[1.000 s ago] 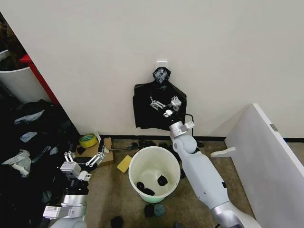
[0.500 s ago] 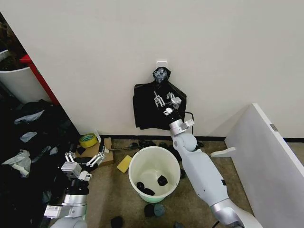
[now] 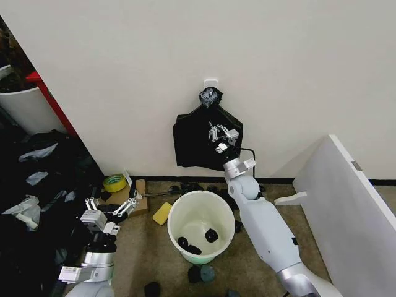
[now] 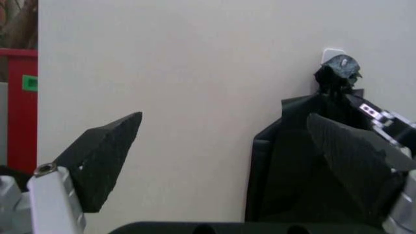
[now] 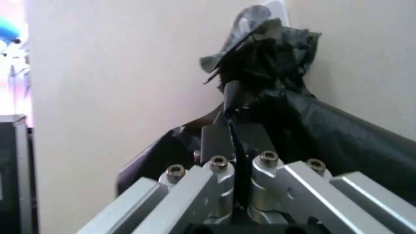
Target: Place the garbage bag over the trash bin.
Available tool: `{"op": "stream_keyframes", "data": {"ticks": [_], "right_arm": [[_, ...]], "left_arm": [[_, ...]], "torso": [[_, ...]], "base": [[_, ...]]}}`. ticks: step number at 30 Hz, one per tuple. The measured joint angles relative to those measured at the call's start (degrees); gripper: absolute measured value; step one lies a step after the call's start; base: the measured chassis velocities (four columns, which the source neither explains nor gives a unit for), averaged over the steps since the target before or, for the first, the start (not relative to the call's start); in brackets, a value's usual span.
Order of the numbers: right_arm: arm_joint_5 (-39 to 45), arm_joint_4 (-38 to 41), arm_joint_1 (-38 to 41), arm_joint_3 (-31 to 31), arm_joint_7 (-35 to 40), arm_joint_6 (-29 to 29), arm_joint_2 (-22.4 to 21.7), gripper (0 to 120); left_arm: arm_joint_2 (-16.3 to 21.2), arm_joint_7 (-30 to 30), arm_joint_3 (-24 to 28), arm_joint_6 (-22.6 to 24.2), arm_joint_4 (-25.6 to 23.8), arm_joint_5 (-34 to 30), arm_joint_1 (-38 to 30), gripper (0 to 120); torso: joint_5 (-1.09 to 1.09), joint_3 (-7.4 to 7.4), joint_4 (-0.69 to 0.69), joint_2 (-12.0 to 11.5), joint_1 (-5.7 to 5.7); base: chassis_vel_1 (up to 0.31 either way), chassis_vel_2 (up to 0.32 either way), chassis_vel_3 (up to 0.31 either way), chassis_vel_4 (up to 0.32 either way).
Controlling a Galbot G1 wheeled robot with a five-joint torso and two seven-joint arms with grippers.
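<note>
A: Since a second ago the right pincer has hardly moved, still at the black bundle on the wall.

B: And its fingers?

A: They were spread before; now they are pressed together on a fold of the bundle's plastic just under the knot. The right wrist view shows black film nipped between the two metal fingers.

B: Where is the trash bin?

A: On the floor just below the bundle, upright and open, with small black lumps in its bottom. A yellow sponge lies just beside its rim.

B: The left pincer?

A: Well to the side of the bin, high over the floor near a roll of yellow tape, fingers spread; it has hardly moved. Its wrist view shows both black pads wide apart.

B: And the garbage bag?

A: Crinkled black plastic is heaped beyond the left pincer, far from the bin; the bag is the black bundle on the wall.
</note>
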Motion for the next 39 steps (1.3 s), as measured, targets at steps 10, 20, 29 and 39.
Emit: {"op": "stream_keyframes", "data": {"ticks": [10, 20, 29, 39], "right_arm": [[0.3, 4.9, -6.0, -0.1, -2.9, 0.9, -2.6, 0], [-1.7, 7.7, -13.9, -0.5, -7.8, 4.3, -6.8, 0], [-5.1, 6.2, -17.7, -1.0, -17.6, 7.8, -9.3, 0], [-7.2, 3.7, -19.1, -0.7, -22.9, 9.9, -9.4, 0]], "left_arm": [[0.1, -0.1, -0.1, -0.4, 0.3, 0.0, -0.2, 100], [0.3, -0.2, -0.2, -0.2, 0.1, -0.3, -0.6, 100], [0.6, -0.2, -0.3, -0.1, -0.5, -0.6, -0.6, 100], [0.7, -0.2, -0.5, -0.1, -1.3, -0.9, -0.4, 100]], "torso": [[0.00, 0.00, 0.00, 0.0, -0.01], [0.00, 0.00, 0.00, 0.0, -0.01], [-0.01, 0.00, 0.00, 0.0, -0.01], [-0.01, 0.00, 0.00, 0.0, 0.00]], "base": [[0.000, 0.000, 0.000, 0.000], [0.000, 0.000, 0.000, 0.000], [0.000, 0.000, 0.000, 0.000], [0.000, 0.000, 0.000, 0.000]]}}
